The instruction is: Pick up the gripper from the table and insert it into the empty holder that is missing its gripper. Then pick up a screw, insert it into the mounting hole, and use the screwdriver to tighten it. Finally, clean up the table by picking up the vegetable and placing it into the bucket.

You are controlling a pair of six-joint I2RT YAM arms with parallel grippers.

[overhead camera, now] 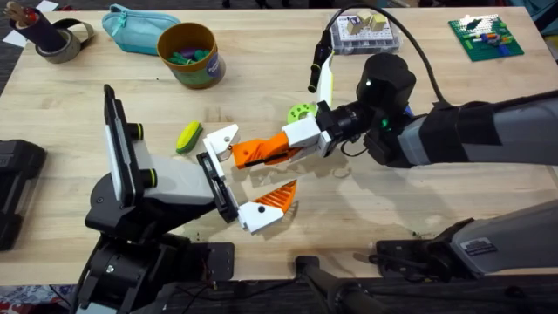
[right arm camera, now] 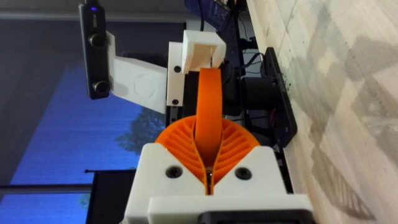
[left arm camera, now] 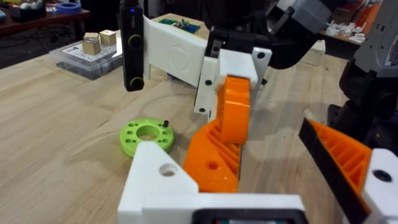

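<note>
The orange wedge-shaped gripper [overhead camera: 257,153] hangs well above the table, with my right gripper [overhead camera: 286,146] shut on it. Its thick end lies against the empty white holder [overhead camera: 220,139] on my left arm. My left gripper [overhead camera: 253,172] stands open around it, and its other finger carries an orange pad [overhead camera: 277,197]. In the left wrist view the orange gripper [left arm camera: 214,158] sits beside the holder, whose face shows the mounting hole [left arm camera: 168,168]. A black screw [left arm camera: 165,123] stands in a green disc [left arm camera: 147,134]. The vegetable [overhead camera: 187,137] lies left of the holder. The bucket [overhead camera: 190,54] stands behind it. The screwdriver is out of view.
A light-blue pouch [overhead camera: 131,26] and a tape roll [overhead camera: 57,39] lie at the back left. A clear box of wooden blocks [overhead camera: 366,33] and a green board [overhead camera: 486,37] sit at the back right. A black case [overhead camera: 13,187] is at the left edge.
</note>
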